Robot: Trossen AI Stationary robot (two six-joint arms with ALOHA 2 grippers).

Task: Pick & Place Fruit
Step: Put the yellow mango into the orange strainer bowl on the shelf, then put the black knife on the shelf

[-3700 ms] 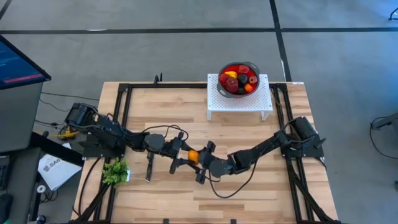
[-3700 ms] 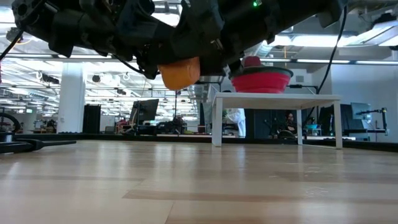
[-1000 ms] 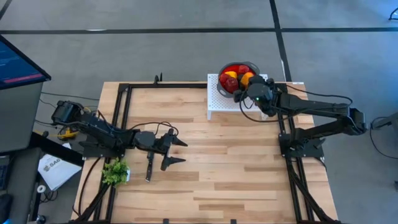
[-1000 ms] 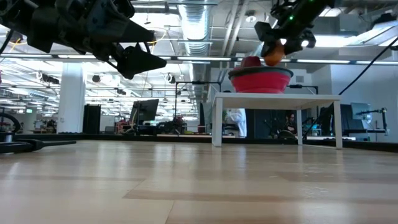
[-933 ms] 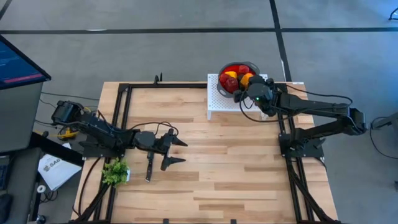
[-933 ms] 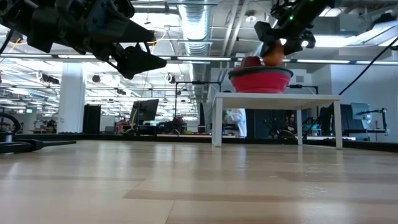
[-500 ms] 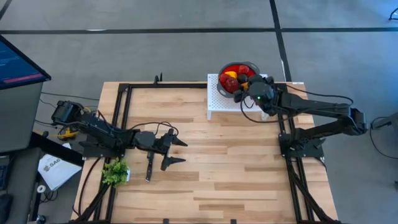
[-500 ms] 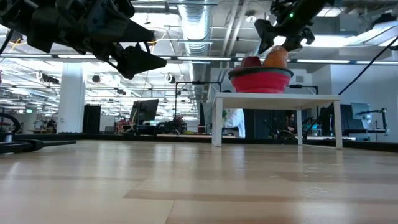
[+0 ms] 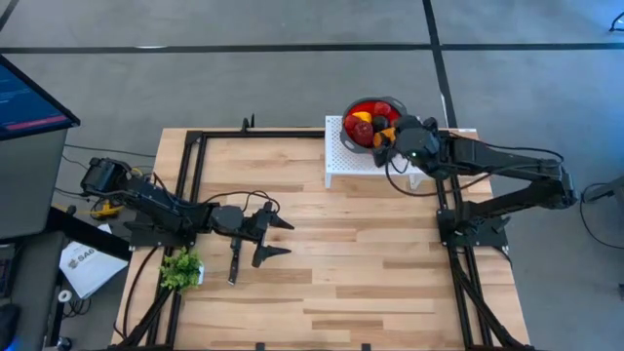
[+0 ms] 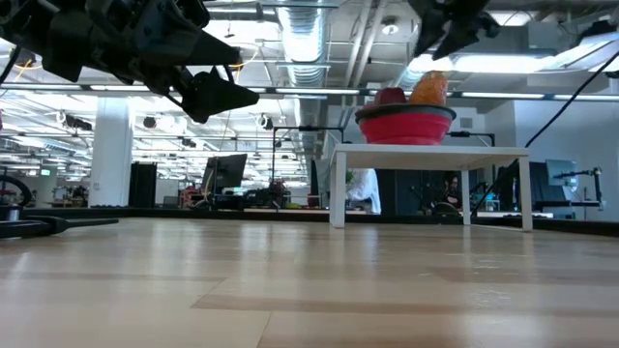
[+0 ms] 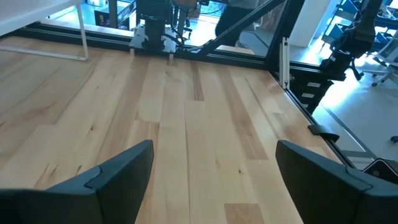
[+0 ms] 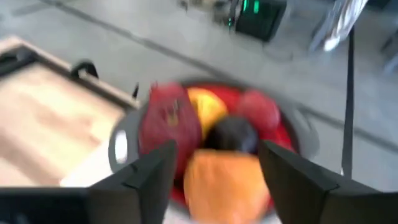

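Note:
Several toy fruit pieces, red, yellow and dark purple, fill the red bowl (image 9: 349, 112) on a white stand (image 9: 375, 164). An orange piece (image 12: 227, 177) rests on top of the pile, on the bowl's side nearest my right arm, and pokes above the rim in the low view (image 10: 428, 88). My right gripper (image 9: 388, 139) hangs open above that piece, its fingers (image 12: 152, 171) spread on either side without touching it. My left gripper (image 9: 289, 238) hovers open over the table's left middle, holding nothing (image 11: 214, 146).
A black-handled knife (image 9: 234, 263) lies on the table beside my left gripper, and a leafy green bunch (image 9: 180, 268) sits near the left edge. A black frame (image 9: 195, 146) runs around the tabletop. Bare wood (image 9: 361, 253) spans the middle.
My right gripper has let go of the orange piece, which dropped onto the pile in the bowl and stays there. The gripper has then risen clear above the bowl.

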